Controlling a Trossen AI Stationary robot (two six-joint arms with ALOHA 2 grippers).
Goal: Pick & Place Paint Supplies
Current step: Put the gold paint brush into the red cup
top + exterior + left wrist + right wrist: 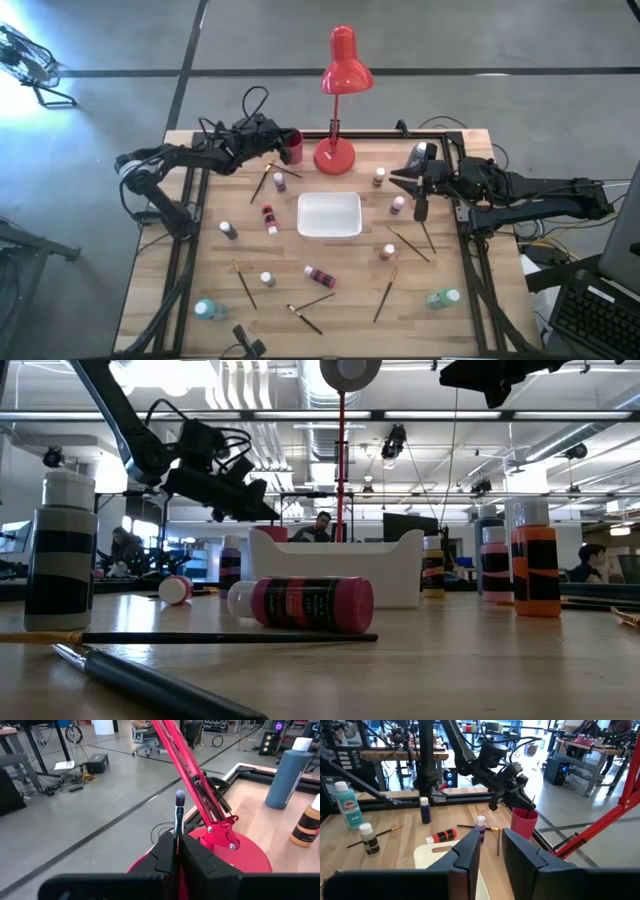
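Currently | left hand (176,851) pinched tight on a thin brush (178,817), bristles up, above the red cup (524,823) near the desk's (340,300) far-left corner; right hand (491,851) empty, fingers slightly parted, raised by the right edge; bottles (320,275) and brushes lie scattered around the white tray (329,215)

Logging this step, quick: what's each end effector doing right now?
Left end effector: closed on a brush, above the red cup.
Right end effector: open, empty.
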